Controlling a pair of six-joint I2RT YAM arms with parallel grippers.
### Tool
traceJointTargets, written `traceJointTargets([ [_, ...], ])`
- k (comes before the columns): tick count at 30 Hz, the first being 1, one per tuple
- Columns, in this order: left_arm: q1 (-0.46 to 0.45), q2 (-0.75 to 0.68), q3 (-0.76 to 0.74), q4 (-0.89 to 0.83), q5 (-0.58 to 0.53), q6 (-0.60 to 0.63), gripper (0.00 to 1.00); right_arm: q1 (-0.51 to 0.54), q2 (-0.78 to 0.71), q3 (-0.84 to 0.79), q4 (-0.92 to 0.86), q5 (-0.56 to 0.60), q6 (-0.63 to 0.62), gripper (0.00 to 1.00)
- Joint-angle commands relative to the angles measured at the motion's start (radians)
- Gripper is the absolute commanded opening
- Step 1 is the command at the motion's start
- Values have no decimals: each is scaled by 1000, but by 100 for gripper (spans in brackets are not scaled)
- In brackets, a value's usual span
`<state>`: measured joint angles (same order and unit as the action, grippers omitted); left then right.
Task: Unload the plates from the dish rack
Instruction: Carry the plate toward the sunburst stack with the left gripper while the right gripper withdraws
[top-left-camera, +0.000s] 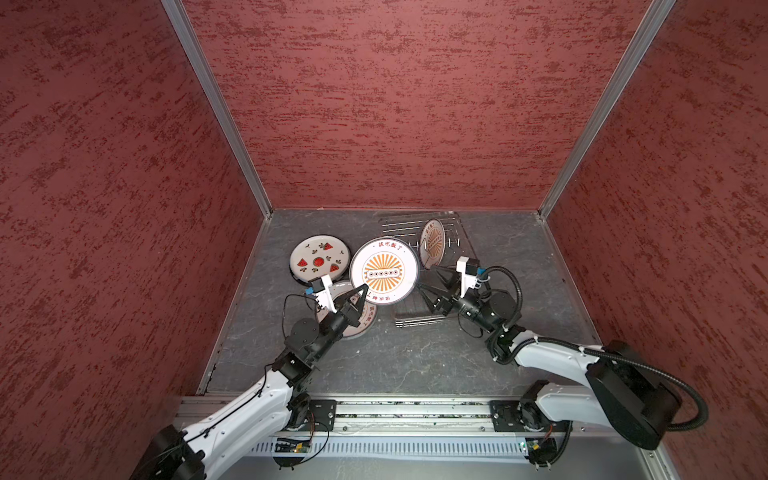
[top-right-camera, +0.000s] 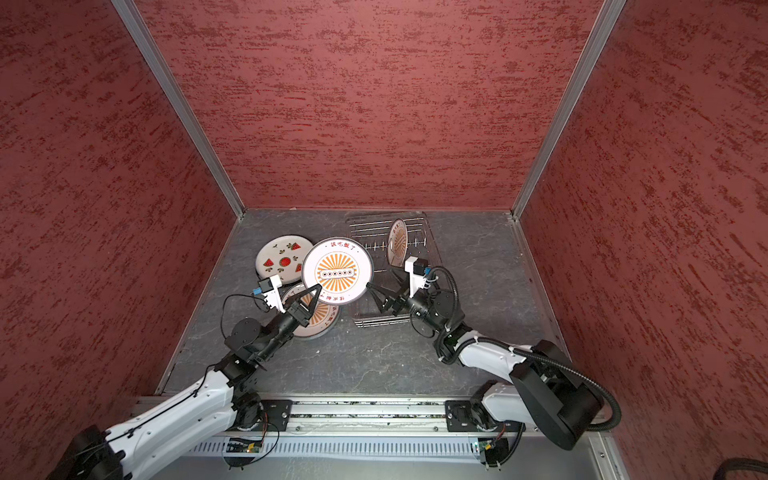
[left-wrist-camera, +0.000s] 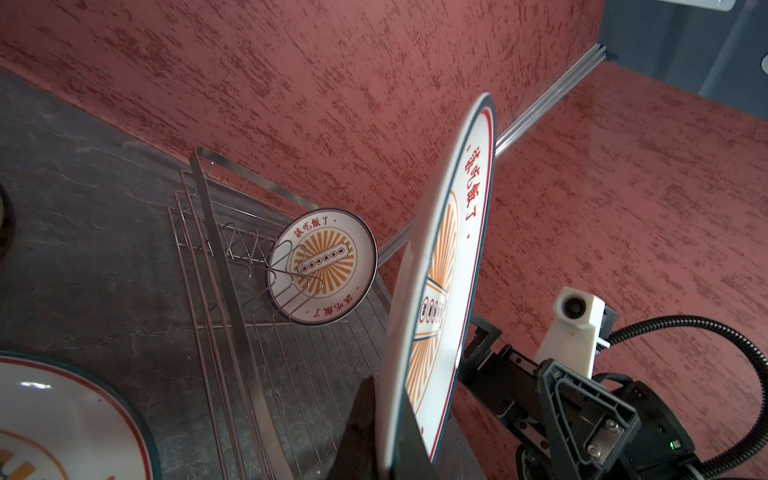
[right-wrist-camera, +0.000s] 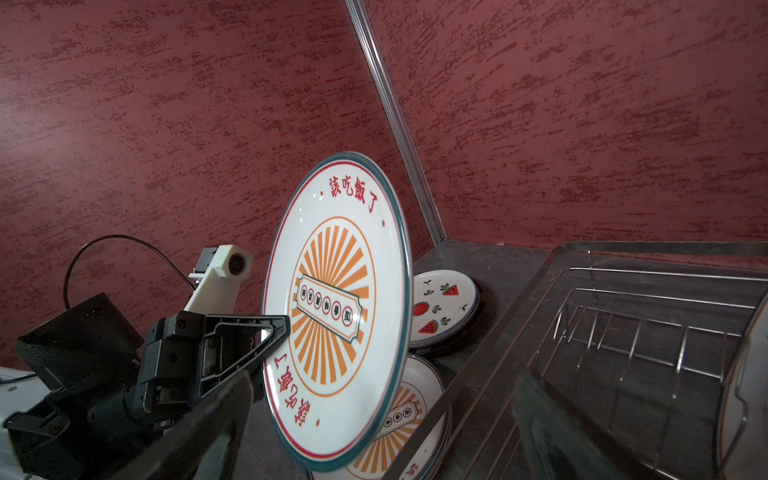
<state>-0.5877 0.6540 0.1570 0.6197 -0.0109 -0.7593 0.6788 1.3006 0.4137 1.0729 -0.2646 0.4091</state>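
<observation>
My left gripper (top-left-camera: 364, 289) is shut on the near rim of a white plate with an orange sunburst print (top-left-camera: 383, 271), held tilted in the air beside the dish rack (top-left-camera: 415, 319). In the left wrist view that held plate (left-wrist-camera: 449, 249) sits edge-on between the two dark fingers (left-wrist-camera: 361, 419). My right gripper (top-left-camera: 428, 281) stands open over the rack, just clear of the held plate's right rim. A second sunburst plate (top-left-camera: 432, 243) stands upright among the rack's prongs. A watermelon-print plate (top-left-camera: 319, 259) lies flat on the floor at the left. A sunburst plate (top-left-camera: 365, 322) lies under my left gripper.
The silver wire rack (right-wrist-camera: 623, 311) lies at the back right of the dark grey floor (top-left-camera: 395, 357). Red textured walls close in three sides. An aluminium rail (top-left-camera: 415, 409) with both arm bases runs along the front.
</observation>
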Motion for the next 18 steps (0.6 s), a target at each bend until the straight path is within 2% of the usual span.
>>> traceJointTargets([
  [1,36,-86,7,-131,-34,-49,0,44,38,60,-73,109,-77,99],
  [3,66,-125,17,-238,-19,-68,0,79,62,93,-108,157,-114,99],
  [7,121,-191,10,-341,-22,-124,0,130,109,154,-158,214,-162,99],
  [12,167,-254,33,-549,-100,-222,0,159,147,217,-210,246,-183,99],
  [18,210,-297,54,-704,-107,-295,0,194,239,293,-258,249,-218,99],
])
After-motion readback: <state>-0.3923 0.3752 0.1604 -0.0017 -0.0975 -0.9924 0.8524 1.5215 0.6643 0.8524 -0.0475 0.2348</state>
